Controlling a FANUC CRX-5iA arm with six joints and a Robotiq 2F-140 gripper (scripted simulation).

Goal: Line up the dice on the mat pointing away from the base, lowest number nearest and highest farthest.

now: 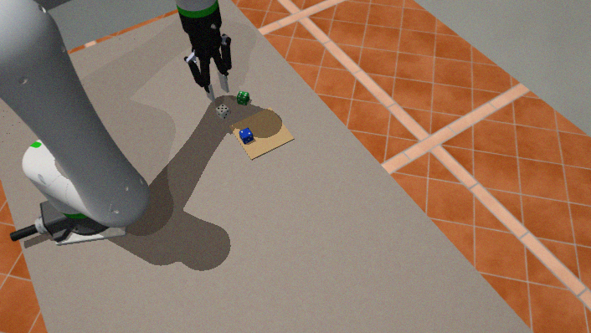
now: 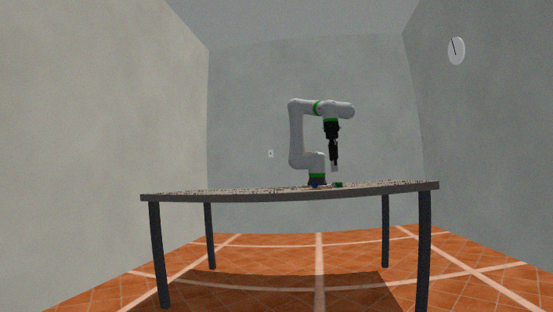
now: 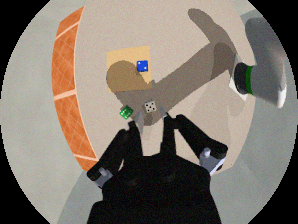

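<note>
1. one blue die [image 1: 246, 135] [image 2: 315, 185] [image 3: 142, 66] sits flat on the tan mat [image 1: 268, 146] [image 2: 309, 189] [image 3: 125, 52], near its edge on the side of the robot's base [image 1: 118, 233] [image 3: 236, 91]; its upper face appears to show two pips.
2. the white die [image 1: 223, 111] [image 3: 150, 106] is off the mat, near the corner closest to the blue die, resting on the worktop [image 1: 318, 251] [image 2: 235, 197] [image 3: 95, 50] with five pips up.
3. the green die [image 1: 243, 98] [image 2: 338, 184] [image 3: 126, 112] also lies off the mat, on the same side as the white die but farther from the base; its pips are too small to count surely.
4. the end effector [image 1: 218, 89] [image 2: 334, 168] [image 3: 151, 113] is released, its fingers part-way apart with nothing between them, and hangs above the worktop, off the mat on the white die's side.
5. a shadow covers part of the mat, which lies flat.
</note>
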